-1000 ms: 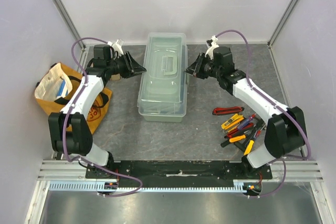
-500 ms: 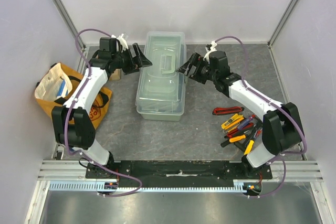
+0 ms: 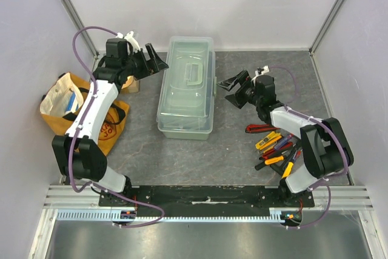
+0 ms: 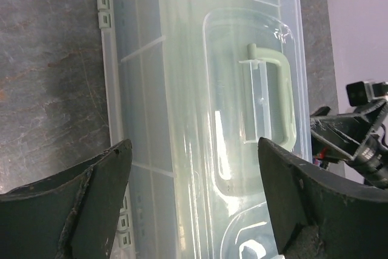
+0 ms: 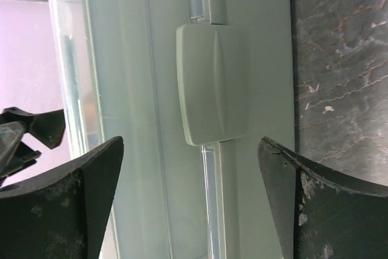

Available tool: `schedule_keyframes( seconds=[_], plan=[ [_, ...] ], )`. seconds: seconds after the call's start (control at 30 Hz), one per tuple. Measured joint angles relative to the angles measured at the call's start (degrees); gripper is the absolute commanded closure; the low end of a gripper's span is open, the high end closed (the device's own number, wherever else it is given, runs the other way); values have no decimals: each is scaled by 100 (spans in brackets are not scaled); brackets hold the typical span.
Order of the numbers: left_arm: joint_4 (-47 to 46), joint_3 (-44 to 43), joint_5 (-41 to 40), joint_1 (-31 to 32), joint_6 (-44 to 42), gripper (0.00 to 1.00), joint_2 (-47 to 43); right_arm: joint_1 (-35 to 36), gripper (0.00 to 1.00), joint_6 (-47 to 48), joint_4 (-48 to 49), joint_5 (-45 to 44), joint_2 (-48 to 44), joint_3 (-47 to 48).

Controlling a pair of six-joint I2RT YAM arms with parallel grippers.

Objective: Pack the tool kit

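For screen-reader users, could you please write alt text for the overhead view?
A closed green toolbox stands between the open left tool and open right tool. Loose hand tools lie by the right arm; a yellow bag sits far left.

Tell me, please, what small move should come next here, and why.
Probably ease the open right gripper in to the latch it faces and flip it open. The toolbox is shut, and the hand tools lie loose on the table, so nothing can go in yet.
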State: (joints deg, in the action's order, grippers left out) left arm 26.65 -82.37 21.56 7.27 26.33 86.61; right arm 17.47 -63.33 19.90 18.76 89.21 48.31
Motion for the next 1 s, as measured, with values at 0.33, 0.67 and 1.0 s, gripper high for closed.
schedule_keyframes(
  seconds=[0.33, 0.67, 1.0],
  plan=[
    [308, 214, 339, -17, 269, 14, 229, 2, 2, -1561, 2273, 492, 953, -411],
    [398, 688, 922, -17, 535, 17, 321, 66, 2, -2232, 3582, 619, 1655, -656],
    [164, 852, 1176, -20, 671, 18, 334, 76, 2, -3101, 4920, 798, 2448, -660]
  ],
)
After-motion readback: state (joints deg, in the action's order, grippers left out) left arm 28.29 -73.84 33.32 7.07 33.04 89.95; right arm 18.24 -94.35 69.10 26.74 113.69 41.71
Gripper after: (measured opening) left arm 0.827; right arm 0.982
